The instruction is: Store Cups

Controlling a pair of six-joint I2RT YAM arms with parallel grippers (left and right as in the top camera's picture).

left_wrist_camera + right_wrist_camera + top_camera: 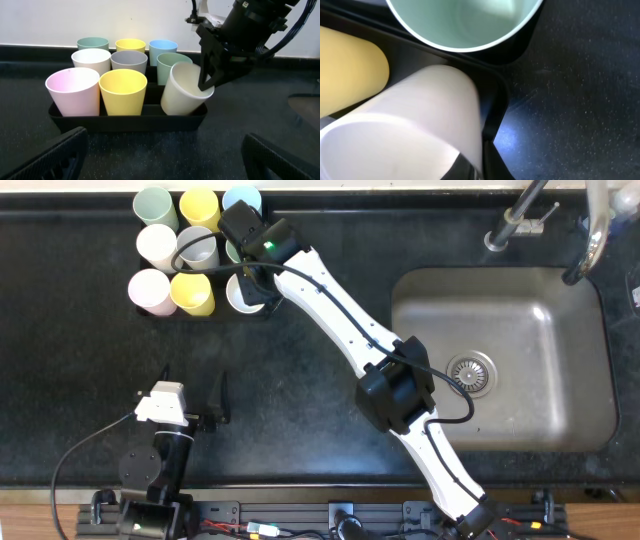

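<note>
Top view: R arm is reaching across the bench point(80, 360) to the cup cluster at far left. Its end effector point(246, 276) is pinching the white cup point(243, 293) at the right end of the near row, next to a yellow cup point(192, 293). L end effector point(193, 388) is sitting low near its base, jaws spread wide, holding nothing.

L wrist view: the white cup is resting partly in the tray point(125, 122), in the front-right slot, base down inside. It's leaning, so the long axis is tilting off vertical w/ the mouth pointing up and out toward the tray's right end. R fingers are clamping the rim wall, one seemingly inside and one outside.

R wrist view: the white cup's side is lying against the tray edge, w/ the mint cup point(465, 20) just beyond.

Judgement: prob. thin plastic, so it's looking light, fairly stiff, smooth and a bit slippery. The rim may flex under a hard squeeze. A rim pinch is working as the hold, but the cup is needing uprighting before it seats.
</note>
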